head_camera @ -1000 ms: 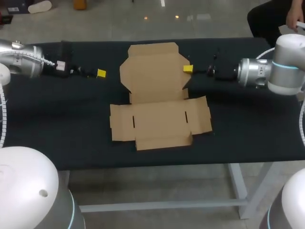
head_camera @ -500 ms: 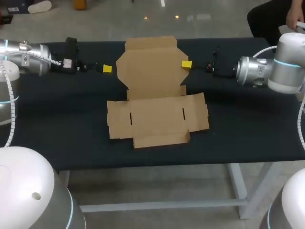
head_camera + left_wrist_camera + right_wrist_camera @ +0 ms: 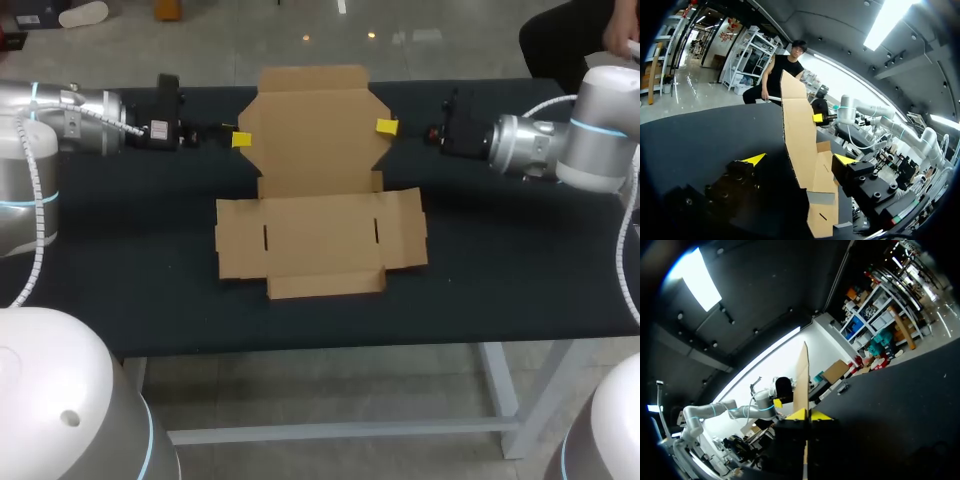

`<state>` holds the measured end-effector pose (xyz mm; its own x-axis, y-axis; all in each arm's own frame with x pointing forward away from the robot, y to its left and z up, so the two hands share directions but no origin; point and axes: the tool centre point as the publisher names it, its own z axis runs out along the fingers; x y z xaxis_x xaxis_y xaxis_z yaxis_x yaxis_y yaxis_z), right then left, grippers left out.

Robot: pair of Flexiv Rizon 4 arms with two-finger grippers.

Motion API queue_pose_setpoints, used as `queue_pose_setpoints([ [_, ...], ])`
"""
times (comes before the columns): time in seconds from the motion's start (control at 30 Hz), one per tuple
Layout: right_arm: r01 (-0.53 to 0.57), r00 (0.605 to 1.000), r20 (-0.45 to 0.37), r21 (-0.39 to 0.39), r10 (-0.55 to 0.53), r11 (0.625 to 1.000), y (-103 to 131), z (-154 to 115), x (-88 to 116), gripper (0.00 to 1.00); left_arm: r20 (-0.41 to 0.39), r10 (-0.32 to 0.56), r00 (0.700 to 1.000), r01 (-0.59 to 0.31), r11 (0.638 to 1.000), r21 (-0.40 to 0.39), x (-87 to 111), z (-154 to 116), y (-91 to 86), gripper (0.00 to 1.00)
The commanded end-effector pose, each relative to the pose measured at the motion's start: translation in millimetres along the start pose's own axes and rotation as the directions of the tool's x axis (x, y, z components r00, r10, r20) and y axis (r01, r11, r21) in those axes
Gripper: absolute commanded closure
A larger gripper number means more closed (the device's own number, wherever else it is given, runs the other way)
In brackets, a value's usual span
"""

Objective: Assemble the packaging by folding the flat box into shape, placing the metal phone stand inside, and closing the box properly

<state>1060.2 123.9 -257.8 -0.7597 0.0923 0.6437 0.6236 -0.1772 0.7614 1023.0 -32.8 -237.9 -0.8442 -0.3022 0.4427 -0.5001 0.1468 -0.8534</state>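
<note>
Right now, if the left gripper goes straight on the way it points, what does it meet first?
The cardboard box, at its lid panel: the panel's edge stands between the open fingers of the left gripper. Beyond the panel probably comes the right gripper, though depth is unclear.

A long table (image 3: 120, 300) with a matte black top spans the head view from side to side, and beneath the table's front edge show a white leg (image 3: 500, 395), standing toward the table's right end, and a white crossbar (image 3: 340, 432) running low along the table's length.
</note>
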Motion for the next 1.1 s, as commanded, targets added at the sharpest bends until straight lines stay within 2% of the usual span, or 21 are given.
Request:
queue_pose_setpoints([
  [0.03,0.005,1.000,-0.020,-0.001,-0.005,1.000,2,4,-5,1.00,-0.046,0.013,0.999,-0.013,1.000,0.001,-5.1,5,-5.8,0.30],
  [0.3,0.017,0.999,-0.043,-0.014,-0.018,1.000,6,6,-4,1.00,-0.090,0.048,0.995,-0.047,0.999,0.004,0.0,18,-12.6,0.53],
  [0.47,0.028,0.998,-0.061,-0.022,-0.030,0.999,9,8,-3,1.00,-0.124,0.055,0.991,-0.053,0.998,0.015,0.3,25,-13.6,0.55],
  [1.1,0.052,0.992,-0.115,-0.038,-0.056,0.998,19,18,2,1.00,-0.210,0.105,0.972,-0.098,0.994,0.046,6.1,42,-25.7,0.75],
])
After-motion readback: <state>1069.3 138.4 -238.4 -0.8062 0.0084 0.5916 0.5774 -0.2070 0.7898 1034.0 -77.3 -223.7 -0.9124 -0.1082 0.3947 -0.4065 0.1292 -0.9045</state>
